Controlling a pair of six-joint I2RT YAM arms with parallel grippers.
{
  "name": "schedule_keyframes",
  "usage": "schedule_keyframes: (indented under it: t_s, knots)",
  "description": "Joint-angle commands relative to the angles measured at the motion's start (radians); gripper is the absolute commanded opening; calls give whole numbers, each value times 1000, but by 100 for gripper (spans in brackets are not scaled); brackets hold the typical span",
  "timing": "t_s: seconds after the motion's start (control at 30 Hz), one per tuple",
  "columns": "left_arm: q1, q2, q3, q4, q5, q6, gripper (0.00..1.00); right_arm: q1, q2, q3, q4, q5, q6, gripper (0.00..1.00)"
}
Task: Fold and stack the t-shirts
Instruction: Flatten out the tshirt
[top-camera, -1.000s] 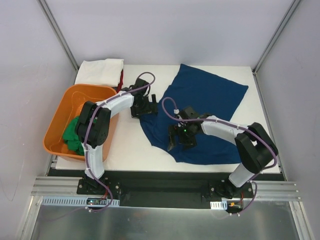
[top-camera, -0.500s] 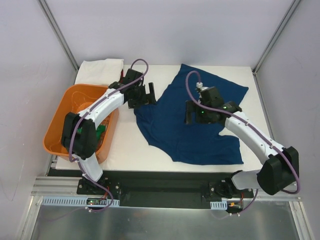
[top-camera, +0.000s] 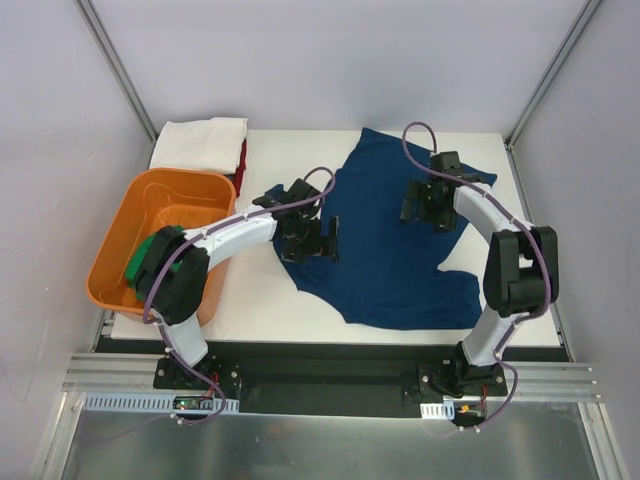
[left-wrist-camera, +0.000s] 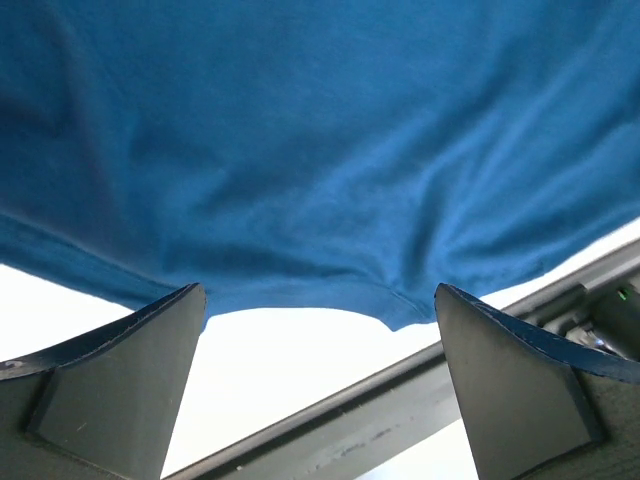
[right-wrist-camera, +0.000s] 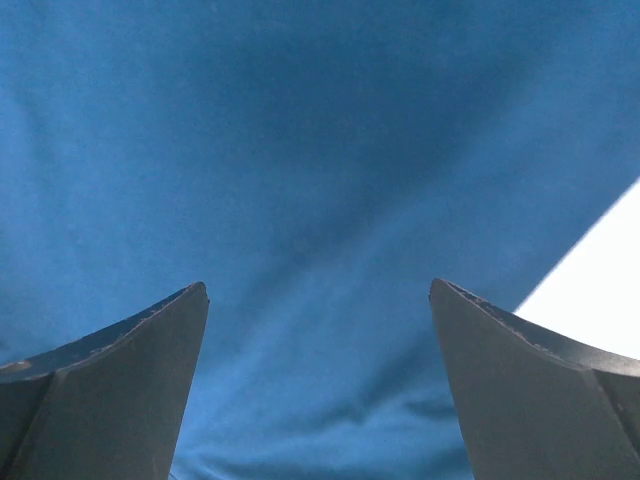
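Where the navy t-shirt (top-camera: 385, 255) lies spread flat over the middle and right of the desk (top-camera: 262, 300), both arms reach over it with claws apart and holding nothing. The left gripper (top-camera: 314, 244) hangs over the shirt's left edge. In its wrist view that edge curves between the two spread fingers (left-wrist-camera: 120, 390), with bare white desk just below it. The right gripper (top-camera: 424, 208) hangs over the cloth toward the far right corner; its wrist view shows blue cloth between the fingers (right-wrist-camera: 110, 390) and bare desk at the right.

The shirt reaches close to the far, right and near edges. Open desk runs between its left edge and the orange tub (top-camera: 115, 250), which sits at the left edge holding a green t-shirt (top-camera: 150, 262). A folded white t-shirt (top-camera: 200, 140) lies in the far left corner, with a red t-shirt (top-camera: 241, 160) showing at its right side.
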Motion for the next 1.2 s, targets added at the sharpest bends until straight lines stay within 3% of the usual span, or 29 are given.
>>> schedule_keyframes:
  t_s: [0.0,0.23,0.5,0.67,0.87,1.0,1.17]
  knots:
    - [46,86,53,10,58,30,99,-21,66,38,7,-155,17,97]
    - [176,278,211,-20,79,70,99,-23,51,-49,22,-196,0,97]
    - [210,568,702,-264,-33,145,99,5,-53,-285,111,-353,72,97]
    - [247,738,1006,-324,-32,169,99,179,-175,-378,136,-376,118,97]
    - [281,840,1280,-318,97,197,99,414,-161,-355,237,-428,205,97]
    - [282,751,1259,-296,108,246,99,471,-129,-266,249,-447,205,97]
    - [281,533,1081,-296,77,295,99,439,-228,-189,113,-257,118,97]
